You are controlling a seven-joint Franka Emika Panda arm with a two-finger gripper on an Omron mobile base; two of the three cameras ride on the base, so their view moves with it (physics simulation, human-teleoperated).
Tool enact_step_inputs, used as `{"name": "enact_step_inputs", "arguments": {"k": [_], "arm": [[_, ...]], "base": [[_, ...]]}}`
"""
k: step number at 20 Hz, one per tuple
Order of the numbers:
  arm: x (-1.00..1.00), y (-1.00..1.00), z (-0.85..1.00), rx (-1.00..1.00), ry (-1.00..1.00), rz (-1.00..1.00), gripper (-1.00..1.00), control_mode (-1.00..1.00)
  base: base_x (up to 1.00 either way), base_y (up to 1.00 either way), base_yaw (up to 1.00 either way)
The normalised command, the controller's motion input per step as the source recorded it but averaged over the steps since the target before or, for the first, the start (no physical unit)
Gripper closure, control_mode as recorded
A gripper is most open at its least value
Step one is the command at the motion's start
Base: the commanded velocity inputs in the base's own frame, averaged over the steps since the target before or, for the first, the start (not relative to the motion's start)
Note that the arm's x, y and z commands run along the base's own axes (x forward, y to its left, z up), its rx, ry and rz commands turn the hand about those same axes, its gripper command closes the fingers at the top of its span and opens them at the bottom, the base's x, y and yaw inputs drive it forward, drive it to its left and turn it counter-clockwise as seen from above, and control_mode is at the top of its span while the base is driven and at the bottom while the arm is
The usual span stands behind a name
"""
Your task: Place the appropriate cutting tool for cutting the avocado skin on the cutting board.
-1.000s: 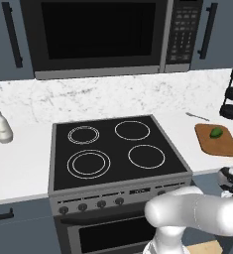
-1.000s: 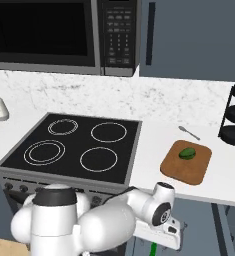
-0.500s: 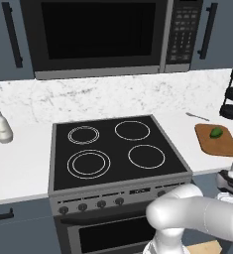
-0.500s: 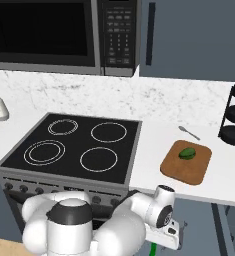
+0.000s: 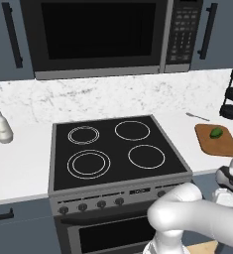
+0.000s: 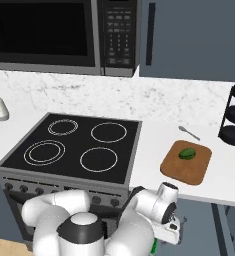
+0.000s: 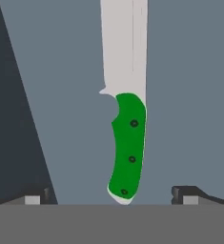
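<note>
The green-handled knife with three rivets and a pale flat blade [image 7: 127, 143] lies on a grey surface, apparently inside a drawer, centred between the wide-open fingertips of the gripper [image 7: 113, 196], untouched. The small glossy green avocado [image 6: 187, 153] sits on the brown wooden cutting board [image 6: 195, 170], on the white counter [image 6: 224, 175] right of the black stove [image 6: 74, 147]. A small metal utensil [image 6: 189, 133] lies just behind the board.

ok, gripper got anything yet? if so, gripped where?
Nothing held. The gripper is open, its fingertips standing wide on either side of the knife, at the butt of its green handle, with clear gaps on both sides.
</note>
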Motion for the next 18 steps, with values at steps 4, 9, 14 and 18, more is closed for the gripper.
{"name": "enact_step_inputs", "arguments": {"k": [4,9,14,18], "arm": [[0.0,0.0,-0.55,0.0,0.0,0.0,-1.0,-1.0],[-0.07,-0.18,-0.15,0.01,0.0,0.0,-1.0,-1.0],[-0.05,-0.19,0.02,0.01,0.0,0.0,-1.0,-1.0],[0.0,-0.01,-0.17,0.0,0.0,0.0,-1.0,-1.0]], "base": [[0.0,0.0,0.0],[0.0,0.0,0.0],[0.0,0.0,0.0],[0.0,0.0,0.0]]}}
